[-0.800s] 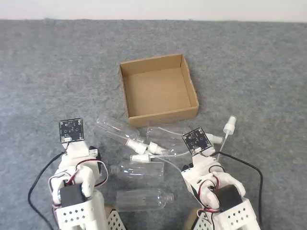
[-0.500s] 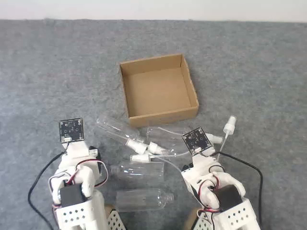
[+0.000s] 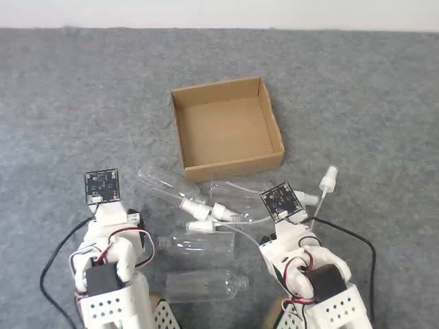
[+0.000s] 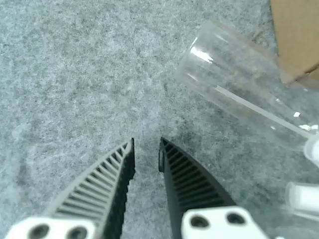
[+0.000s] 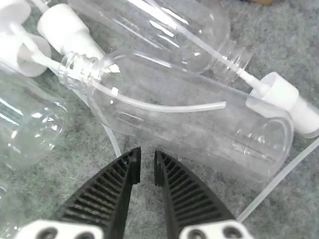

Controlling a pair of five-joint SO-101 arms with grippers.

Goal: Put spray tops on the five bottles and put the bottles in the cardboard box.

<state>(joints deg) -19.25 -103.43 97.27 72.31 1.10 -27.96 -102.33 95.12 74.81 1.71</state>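
The open cardboard box (image 3: 226, 127) stands mid-table with nothing inside. Several clear bottles lie on their sides in front of it: one slanted (image 3: 163, 183) with a white spray top (image 3: 195, 208) at its neck, one (image 3: 239, 195) by the right arm, and two uncapped (image 3: 199, 243) (image 3: 206, 284) nearer the arm bases. A loose spray top (image 3: 328, 179) with a long tube lies to the right. My left gripper (image 4: 146, 145) hangs part open over bare carpet, just short of the slanted bottle (image 4: 239, 94). My right gripper (image 5: 146, 153) is shut just short of a bottle (image 5: 174, 114) with a tube inside.
Grey carpet (image 3: 357, 103) covers the table, with free room around the box and at far left and right. The box corner (image 4: 299, 35) lies beyond the slanted bottle. More white spray tops (image 5: 284, 99) (image 5: 65, 25) lie among the bottles. Black cables trail from the camera boards on both grippers.
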